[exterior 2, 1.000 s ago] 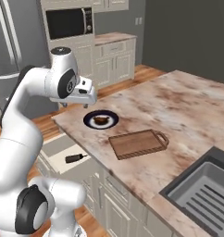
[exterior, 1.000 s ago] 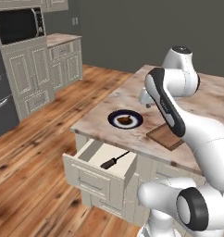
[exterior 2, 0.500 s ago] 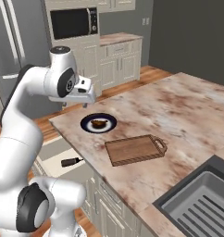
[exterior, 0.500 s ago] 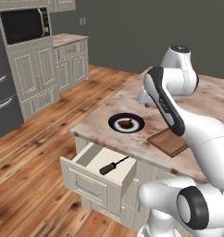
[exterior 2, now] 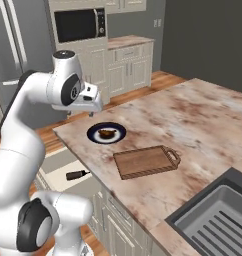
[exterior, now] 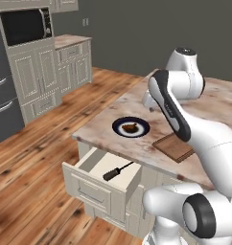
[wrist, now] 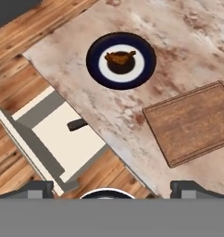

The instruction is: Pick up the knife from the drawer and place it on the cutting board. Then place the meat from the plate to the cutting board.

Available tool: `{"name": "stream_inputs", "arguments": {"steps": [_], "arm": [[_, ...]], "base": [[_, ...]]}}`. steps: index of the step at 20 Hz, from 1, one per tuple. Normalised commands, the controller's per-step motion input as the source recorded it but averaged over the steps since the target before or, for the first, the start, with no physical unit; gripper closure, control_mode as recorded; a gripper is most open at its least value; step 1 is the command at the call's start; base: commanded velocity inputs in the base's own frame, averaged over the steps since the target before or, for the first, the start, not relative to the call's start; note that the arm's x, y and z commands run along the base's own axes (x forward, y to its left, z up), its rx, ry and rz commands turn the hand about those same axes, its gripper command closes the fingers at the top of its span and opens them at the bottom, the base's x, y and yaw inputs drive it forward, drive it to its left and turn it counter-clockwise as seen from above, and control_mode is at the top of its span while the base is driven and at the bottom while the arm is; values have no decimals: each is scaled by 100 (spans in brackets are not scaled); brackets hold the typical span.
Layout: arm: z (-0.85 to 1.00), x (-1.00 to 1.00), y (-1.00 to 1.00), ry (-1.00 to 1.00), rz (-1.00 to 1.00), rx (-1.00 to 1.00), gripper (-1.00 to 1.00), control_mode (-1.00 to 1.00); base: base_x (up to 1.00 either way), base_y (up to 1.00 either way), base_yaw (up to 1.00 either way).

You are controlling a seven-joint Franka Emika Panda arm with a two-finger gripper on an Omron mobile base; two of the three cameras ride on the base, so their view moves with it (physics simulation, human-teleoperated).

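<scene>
The drawer (exterior: 99, 178) stands pulled out below the counter's edge. In it lies the knife (exterior: 117, 171), black handle toward the front. In the hand view the knife (wrist: 77, 124) shows its handle, while the counter's edge hides the blade. On the plate (exterior 2: 106, 133) rests the meat (exterior 2: 107, 133). To the plate's right lies the cutting board (exterior 2: 145, 161), bare. My gripper (exterior 2: 95, 111) hangs open and holds nothing, high over the counter's corner near the plate. Both fingertips (wrist: 35, 187) rise wide apart at the bottom of the hand view, which looks down on the plate (wrist: 121, 60), the board (wrist: 195, 122) and the drawer (wrist: 63, 143).
A sink (exterior 2: 213, 220) is sunk into the counter at the near right. Across the wooden floor (exterior: 36, 158) stand cream cabinets with a microwave (exterior: 24, 25) and a grey fridge (exterior: 3, 100). My own arm hides part of the cutting board (exterior: 174, 146) in the left base view.
Both base views have shifted a little, so the base has moved. The arm keeps its pose and the gripper stays open. Knife, meat and board lie as before.
</scene>
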Motion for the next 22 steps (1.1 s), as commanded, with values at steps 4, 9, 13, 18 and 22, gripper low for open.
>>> {"name": "stream_inputs", "arguments": {"steps": [4, 9, 13, 18, 22], "arm": [[-54, -24, 31, 5, -1, 4, -100, -100], [-53, -6, 47, 12, -8, 15, -100, -100], [-43, 0, 50, 19, -12, 17, -100, -100], [-55, 0, 35, 19, -14, 19, -100, -100], [-50, 0, 2, 5, 0, 1, -100, -100]], "base": [[0, 0, 0], [0, 0, 0], [0, 0, 0], [0, 0, 0], [0, 0, 0]]}}
